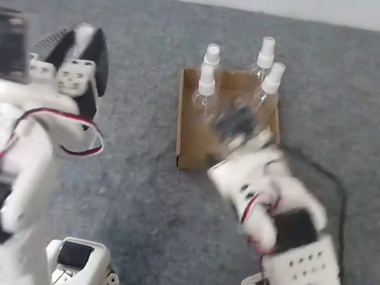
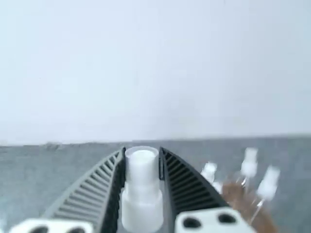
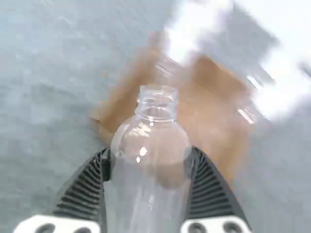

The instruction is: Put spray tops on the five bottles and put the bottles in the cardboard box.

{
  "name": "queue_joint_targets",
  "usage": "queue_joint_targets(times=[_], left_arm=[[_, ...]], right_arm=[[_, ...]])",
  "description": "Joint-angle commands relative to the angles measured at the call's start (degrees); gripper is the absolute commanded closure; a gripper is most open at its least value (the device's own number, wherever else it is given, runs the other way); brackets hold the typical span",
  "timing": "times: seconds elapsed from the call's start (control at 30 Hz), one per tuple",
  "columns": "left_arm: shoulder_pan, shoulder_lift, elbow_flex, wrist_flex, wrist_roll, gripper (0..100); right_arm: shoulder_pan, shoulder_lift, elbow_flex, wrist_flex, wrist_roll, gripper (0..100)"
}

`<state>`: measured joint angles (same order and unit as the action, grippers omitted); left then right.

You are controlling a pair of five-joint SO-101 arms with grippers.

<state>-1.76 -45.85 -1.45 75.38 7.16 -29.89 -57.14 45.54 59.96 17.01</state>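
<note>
- Cardboard box [image 1: 194,139] lies open-topped on the grey table [image 1: 133,191], near the middle of the high view. It also shows brown in the left wrist view [image 2: 243,201] and beyond the held bottle in the right wrist view [image 3: 214,111].
- Four capped bottles [image 1: 205,91] stand upright together at the far end of the box, each with a white spray top on. All four of those tops show in the left wrist view [image 2: 250,162], one only partly.
- One uncapped bottle [image 3: 156,104], clear with a bare threaded neck, is clamped at its body between the part-open jaws of the right gripper [image 3: 150,160]. In the high view that gripper [image 1: 238,124] is blurred and sits over the near half of the box.
- One loose spray top [image 2: 142,194], white, stands upright, pinched between the narrowly parted jaws of the left gripper [image 2: 142,154]. In the high view this gripper [image 1: 83,49] is well to the left of the box, with the top [image 1: 84,32] at its tip.
</note>
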Motion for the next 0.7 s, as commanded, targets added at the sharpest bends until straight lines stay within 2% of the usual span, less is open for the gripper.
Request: queue_joint_targets(times=[0.0, 0.13, 0.3, 0.47, 0.67], left_arm=[[0.26, -1.32, -5.58, -2.73, 11.96, 99], [0.35, -1.58, -5.58, -2.02, 19.16, 99], [0.35, -1.14, -5.23, 0.62, 26.64, 99], [0.44, -1.14, 1.36, -4.57, 27.43, 99], [0.44, -1.58, 9.19, -12.31, 27.43, 99]], right_arm=[[-11.03, -6.29, 9.49, -12.18, -5.63, 99.3], [-13.49, -5.85, 14.59, -19.91, -9.05, 99.3], [-13.58, -6.29, 17.85, -23.25, -9.23, 99.3], [-14.64, -6.29, 18.73, -27.03, -9.58, 99.3], [-17.8, -6.29, 25.14, -38.02, -9.67, 99.3]])
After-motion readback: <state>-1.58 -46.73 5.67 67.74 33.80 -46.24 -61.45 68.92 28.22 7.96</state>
